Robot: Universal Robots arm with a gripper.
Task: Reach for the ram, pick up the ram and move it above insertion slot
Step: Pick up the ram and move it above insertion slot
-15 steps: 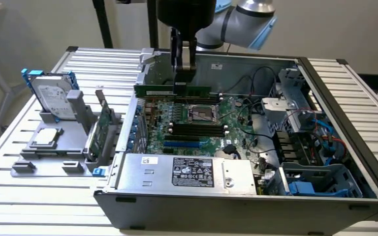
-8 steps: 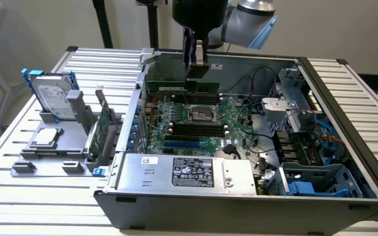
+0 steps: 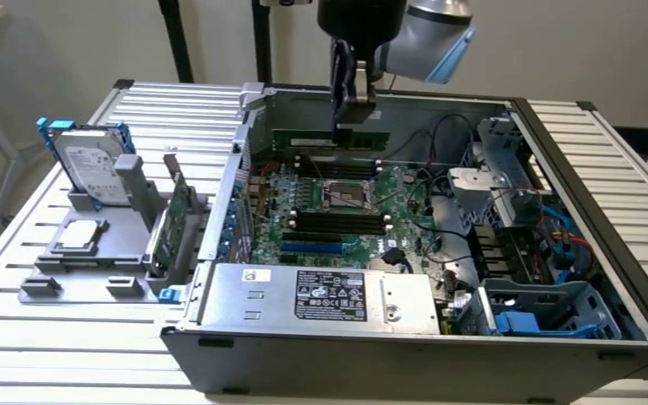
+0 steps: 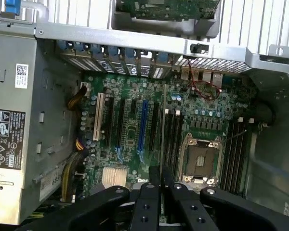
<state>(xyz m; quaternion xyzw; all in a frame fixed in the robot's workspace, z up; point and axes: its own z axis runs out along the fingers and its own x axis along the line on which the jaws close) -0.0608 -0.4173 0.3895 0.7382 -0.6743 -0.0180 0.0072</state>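
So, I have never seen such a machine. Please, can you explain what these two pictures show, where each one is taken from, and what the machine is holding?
The machine is a robot arm with a gripper at its end. One picture comes from a camera standing off the arm, looking down on the whole scene. The other comes from a camera on the wrist, looking past the black fingers into the computer.

On a ribbed metal table lies an open computer case. Inside are the green motherboard and a grey power supply. At the exterior view's left a grey stand carries a silver hard drive and a green card.

The gripper is shut on the ram, a long thin green stick. It hangs edge-down above the motherboard, near its dark memory slots, not inserted.
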